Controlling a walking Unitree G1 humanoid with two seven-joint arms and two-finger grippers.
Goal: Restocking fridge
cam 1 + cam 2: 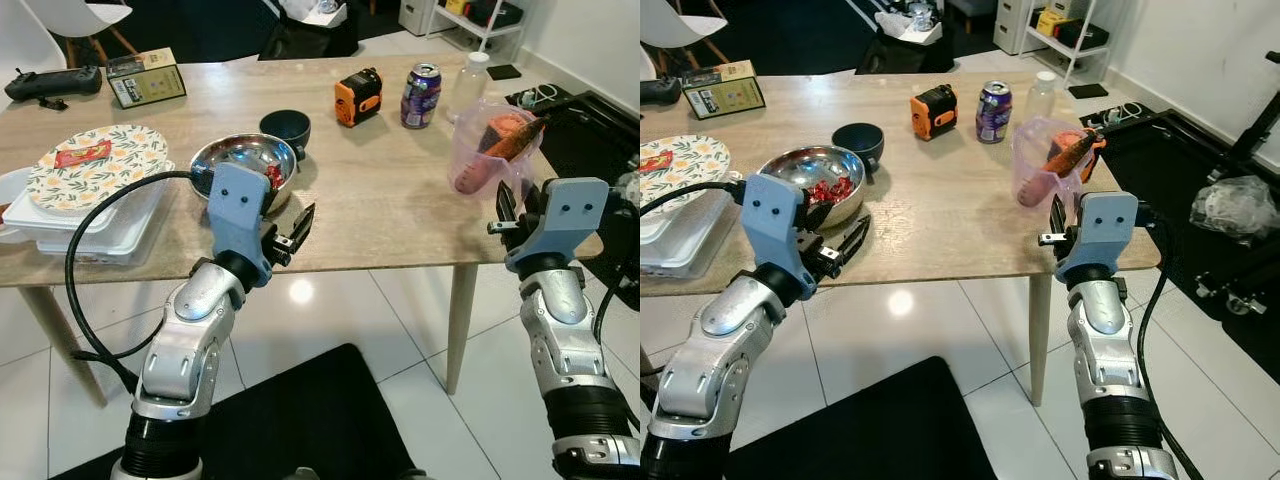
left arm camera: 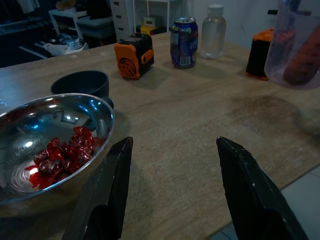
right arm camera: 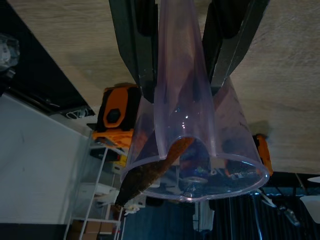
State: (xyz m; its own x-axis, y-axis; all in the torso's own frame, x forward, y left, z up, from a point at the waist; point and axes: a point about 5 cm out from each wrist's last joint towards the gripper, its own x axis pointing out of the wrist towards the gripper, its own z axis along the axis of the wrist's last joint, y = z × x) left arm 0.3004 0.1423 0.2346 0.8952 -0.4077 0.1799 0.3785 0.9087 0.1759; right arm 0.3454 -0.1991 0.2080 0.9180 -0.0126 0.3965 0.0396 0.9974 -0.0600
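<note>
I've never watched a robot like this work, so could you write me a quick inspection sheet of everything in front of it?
Surface: wooden table, tiled floor below.
Job's things: clear jug holding sweet potatoes; steel bowl of red pieces; soda can.
Clutter: dark bowl, orange device, bottle, floral plate, box.
Grippers: right gripper straddles the jug's handle; left gripper open beside the steel bowl.
Cables: black cable by the left arm.
Surroundings: white shelving.

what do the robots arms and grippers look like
Both arms are silver segmented metal with black ribbed joints. Each wrist carries a pale blue boxy housing with two dark dots. The left gripper and right gripper have long black fingers. Black cables loop beside each arm.
</note>
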